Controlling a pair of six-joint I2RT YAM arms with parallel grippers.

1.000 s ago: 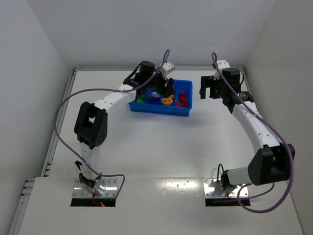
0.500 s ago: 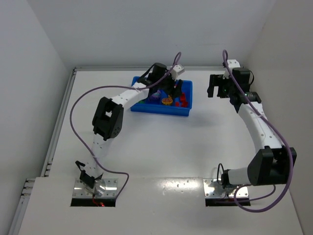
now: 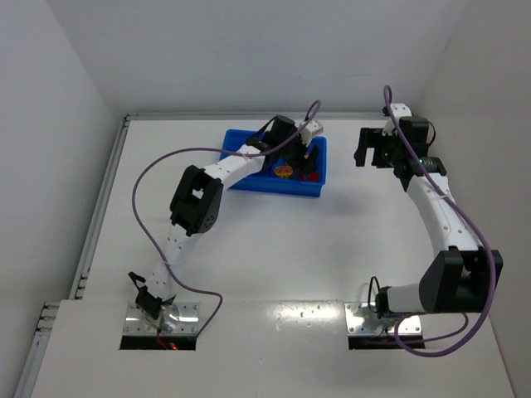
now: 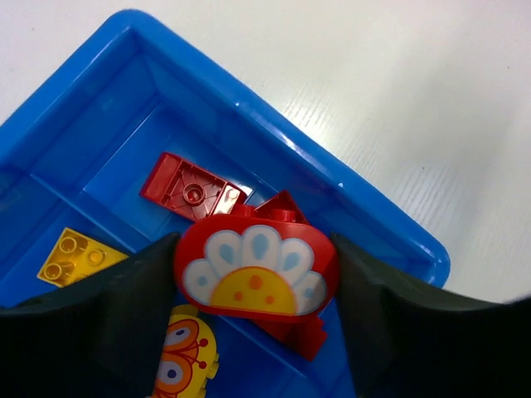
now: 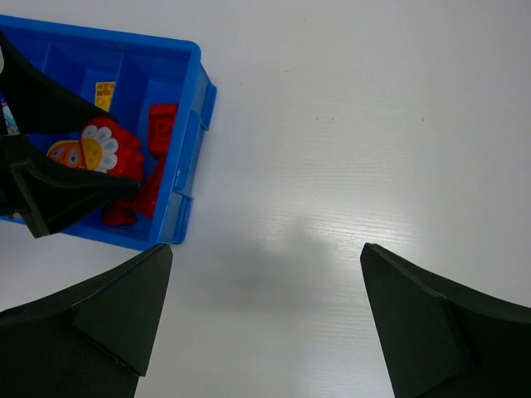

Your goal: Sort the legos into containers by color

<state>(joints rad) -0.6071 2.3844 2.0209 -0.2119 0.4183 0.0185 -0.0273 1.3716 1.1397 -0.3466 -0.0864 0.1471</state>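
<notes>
Left gripper shifted right along glossy blue tray, now over its right-end compartment, upper centre of top view, clamped on one red dome brick with printed fan. Beneath: flat red brick; two yellow bricks lower left. Right gripper spread wide, empty, over white table.

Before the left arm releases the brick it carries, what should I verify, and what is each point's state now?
1. Left gripper shut on the red rounded plastic brick with flower print: ok.
2. That brick is over the end compartment of the bright blue plastic tray, where a flat red brick lies: ok.
3. Small yellow brick sits in the neighbouring compartment, apart: ok.
4. Right gripper open, over the white table beside the tray: ok.
5. Drop height above the tray floor: cannot tell.
</notes>
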